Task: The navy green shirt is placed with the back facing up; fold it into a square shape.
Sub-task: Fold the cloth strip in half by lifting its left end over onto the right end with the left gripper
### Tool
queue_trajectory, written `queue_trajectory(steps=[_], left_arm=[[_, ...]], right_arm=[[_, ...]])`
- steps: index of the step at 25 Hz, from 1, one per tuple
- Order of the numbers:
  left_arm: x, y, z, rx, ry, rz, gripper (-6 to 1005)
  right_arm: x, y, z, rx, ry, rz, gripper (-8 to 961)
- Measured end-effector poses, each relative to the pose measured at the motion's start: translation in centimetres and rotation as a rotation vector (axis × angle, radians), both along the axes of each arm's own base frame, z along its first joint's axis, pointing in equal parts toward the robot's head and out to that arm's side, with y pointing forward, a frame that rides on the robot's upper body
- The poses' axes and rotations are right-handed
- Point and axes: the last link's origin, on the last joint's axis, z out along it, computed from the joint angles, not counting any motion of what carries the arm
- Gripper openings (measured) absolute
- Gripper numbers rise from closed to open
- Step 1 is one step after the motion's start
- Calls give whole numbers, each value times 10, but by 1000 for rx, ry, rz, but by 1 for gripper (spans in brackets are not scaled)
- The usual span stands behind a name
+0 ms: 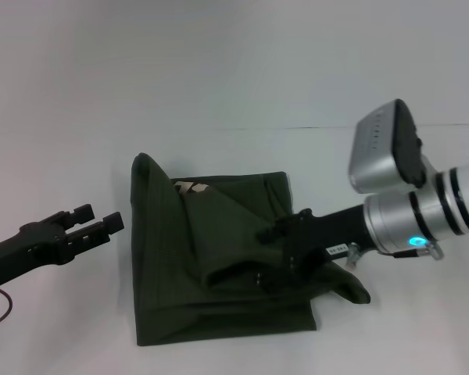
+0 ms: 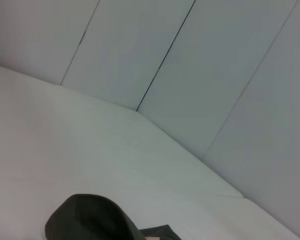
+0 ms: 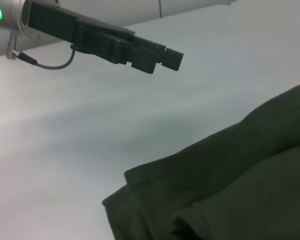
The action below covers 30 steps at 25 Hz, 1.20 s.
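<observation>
Though partly folded, shirt (image 1: 219, 266) rumpled

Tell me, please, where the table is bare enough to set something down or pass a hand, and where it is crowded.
The table is bare along the whole far side beyond the navy green shirt, and also between the shirt's left edge and the left gripper. It is crowded on the shirt's right side, where the right gripper and its arm lie over the cloth.
</observation>
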Motion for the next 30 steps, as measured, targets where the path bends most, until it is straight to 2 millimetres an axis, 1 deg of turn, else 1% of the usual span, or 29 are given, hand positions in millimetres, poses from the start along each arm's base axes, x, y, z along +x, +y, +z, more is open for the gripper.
queue_trajectory(steps=[6,14,24,30], left_arm=[[0,0,-1,-1,-3,3,845],[1,0,-3,-2,-7,7,845],[1,1,-4,1,-4,10,845],[0,2,-5,2,-3,16,845]], right_arm=[[-13,9,-6,22,-41,62,897],[-21,8,-20,16,-101,125,897],[-24,1,-34,-16,-138,169,897],[-24,1,-37,-12,-154,180,884]])
